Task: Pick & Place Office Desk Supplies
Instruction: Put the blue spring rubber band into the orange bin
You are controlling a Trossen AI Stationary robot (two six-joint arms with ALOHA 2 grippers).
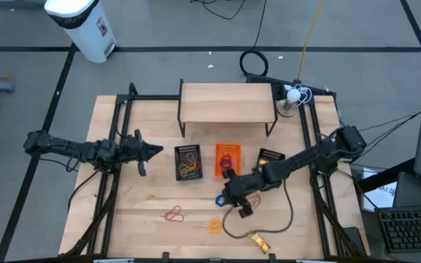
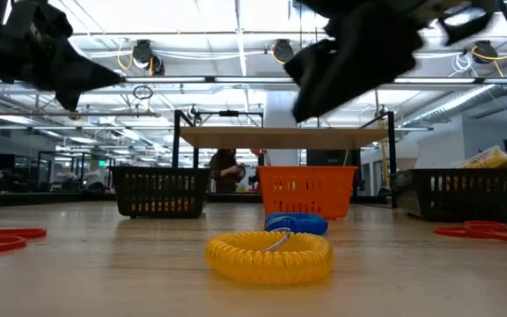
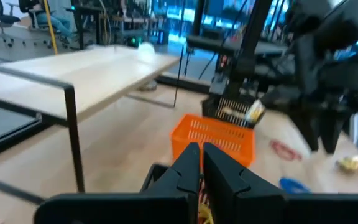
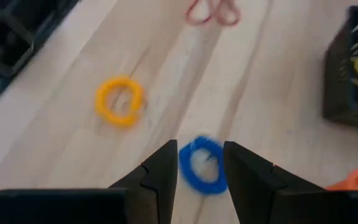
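My right gripper (image 1: pixel 230 196) hovers open above a blue coiled ring (image 1: pixel 220 199) that lies flat on the table. In the right wrist view the blue ring (image 4: pixel 202 165) shows between the two open fingers, and the low view shows the right gripper (image 2: pixel 350 53) well above the table. An orange-yellow coiled ring (image 1: pixel 215 225) lies nearer the near edge. Red rubber bands (image 1: pixel 175 215) lie to its left, and a yellow oblong piece (image 1: pixel 260 242) lies near the near edge. My left gripper (image 1: pixel 152 151) waits shut over the table's left side.
A black mesh tray (image 1: pixel 188 162) holds rubber bands, beside an orange tray (image 1: pixel 226 159) and a second black mesh tray (image 1: pixel 270 157). Behind them stands a wooden shelf (image 1: pixel 227 102). More red bands (image 2: pixel 478 231) lie at the right. Bare wood lies between the rings and the red bands.
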